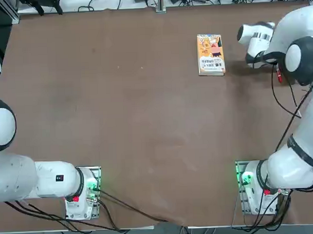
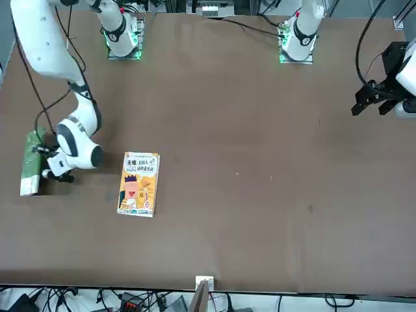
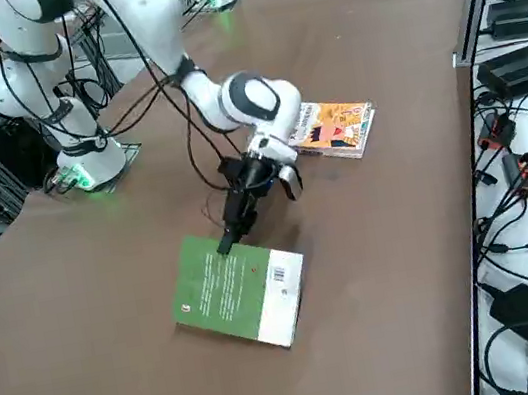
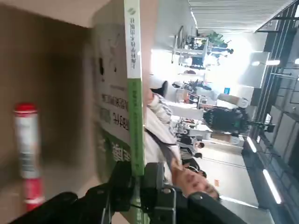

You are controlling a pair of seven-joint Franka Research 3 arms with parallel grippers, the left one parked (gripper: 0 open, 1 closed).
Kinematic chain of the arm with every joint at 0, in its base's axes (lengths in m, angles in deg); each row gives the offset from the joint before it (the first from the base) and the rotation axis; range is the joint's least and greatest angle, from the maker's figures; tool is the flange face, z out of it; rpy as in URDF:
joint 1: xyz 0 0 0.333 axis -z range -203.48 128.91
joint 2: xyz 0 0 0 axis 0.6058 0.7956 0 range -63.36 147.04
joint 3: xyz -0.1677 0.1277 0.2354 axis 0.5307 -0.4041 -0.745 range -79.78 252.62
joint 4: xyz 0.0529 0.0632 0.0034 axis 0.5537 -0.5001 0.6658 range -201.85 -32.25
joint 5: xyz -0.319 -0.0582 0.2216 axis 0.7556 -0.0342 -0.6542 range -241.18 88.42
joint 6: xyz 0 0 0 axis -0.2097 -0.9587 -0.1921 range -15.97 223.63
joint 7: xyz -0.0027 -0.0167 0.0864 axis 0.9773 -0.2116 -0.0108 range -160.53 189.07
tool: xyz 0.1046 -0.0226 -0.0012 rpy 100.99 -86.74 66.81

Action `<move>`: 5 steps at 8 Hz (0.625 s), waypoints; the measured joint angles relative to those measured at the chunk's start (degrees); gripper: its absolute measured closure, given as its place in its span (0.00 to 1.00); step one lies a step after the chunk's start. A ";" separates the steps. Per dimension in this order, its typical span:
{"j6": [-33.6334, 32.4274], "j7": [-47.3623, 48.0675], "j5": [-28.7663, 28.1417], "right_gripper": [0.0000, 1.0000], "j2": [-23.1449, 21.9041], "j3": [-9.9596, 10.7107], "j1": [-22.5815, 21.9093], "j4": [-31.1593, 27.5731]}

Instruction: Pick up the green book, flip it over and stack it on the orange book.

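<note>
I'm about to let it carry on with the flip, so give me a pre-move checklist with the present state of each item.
1. Right tool shut on the green book: ok, fingers pinch one edge in the wrist view.
2. Green book lifted off the table: not ok, it is tilted, with its far edge apparently still down.
3. Grip deep enough for a flip: cannot tell, only the edge is held.
4. Orange book lying flat, top bare: ok.
5. Path between the books free: not ok, a red and white marker lies there.
</note>
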 joint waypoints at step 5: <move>-8.07 -28.71 -14.77 0.89 -21.81 -2.60 -5.70 1.48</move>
